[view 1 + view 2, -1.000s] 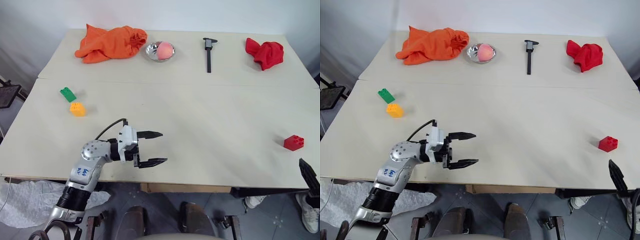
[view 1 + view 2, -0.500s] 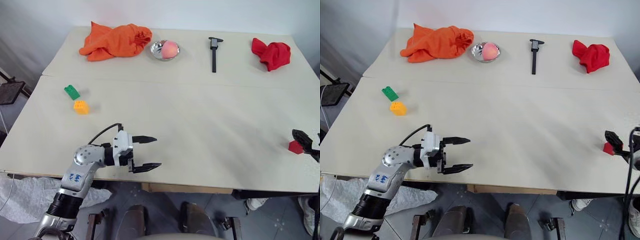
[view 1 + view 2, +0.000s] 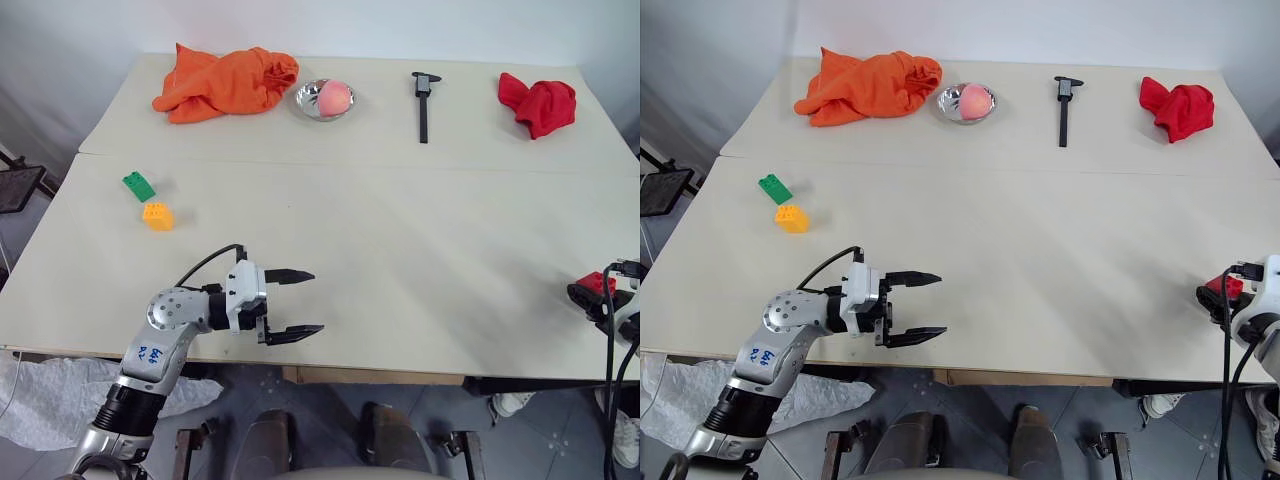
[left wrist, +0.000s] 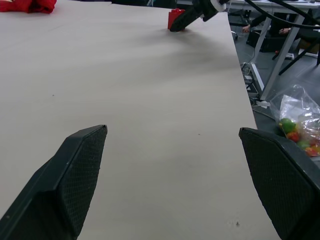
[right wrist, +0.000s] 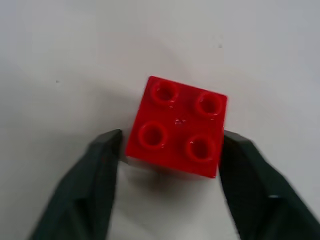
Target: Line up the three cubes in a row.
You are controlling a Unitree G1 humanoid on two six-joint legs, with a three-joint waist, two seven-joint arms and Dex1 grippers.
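Right gripper fingers seemingly clenched on red cube, left gripper fingers spread wide

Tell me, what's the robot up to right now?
Right gripper closed around the red cube at the table's right edge. Left gripper open, empty. Green cube and yellow-orange cube far left. Nothing between.

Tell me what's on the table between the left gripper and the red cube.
Nothing: in the left wrist view, bare table runs from the left gripper to the red cube.
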